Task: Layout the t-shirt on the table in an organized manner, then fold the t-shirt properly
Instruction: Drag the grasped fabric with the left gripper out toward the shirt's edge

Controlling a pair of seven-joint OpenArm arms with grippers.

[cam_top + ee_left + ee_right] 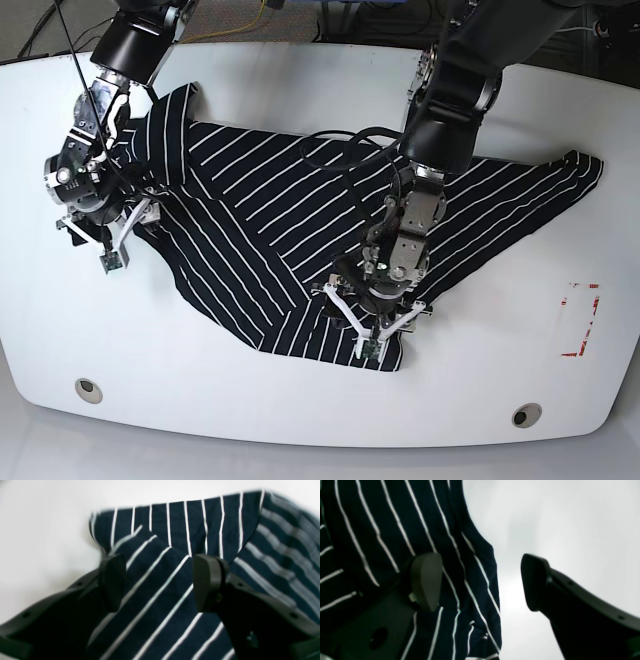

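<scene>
The black t-shirt (260, 210) with thin white stripes lies spread and rumpled across the white table (300, 420), with a fold near its front edge. My left gripper (375, 322) hovers over that front fold. In the left wrist view it (160, 582) is open, with striped t-shirt (160, 610) fabric below and between the fingers (207, 582). My right gripper (100, 238) is at the shirt's left edge. In the right wrist view it (480, 582) is open, straddling the t-shirt (395, 530) edge: one finger (426, 580) is over cloth, the other over bare table (557, 517).
Two round grommets (87, 388) (526, 414) sit near the table's front edge. A red-marked rectangle (580, 320) lies at the right. Cables and dark equipment lie beyond the table's far edge. Both arms reach in from the back.
</scene>
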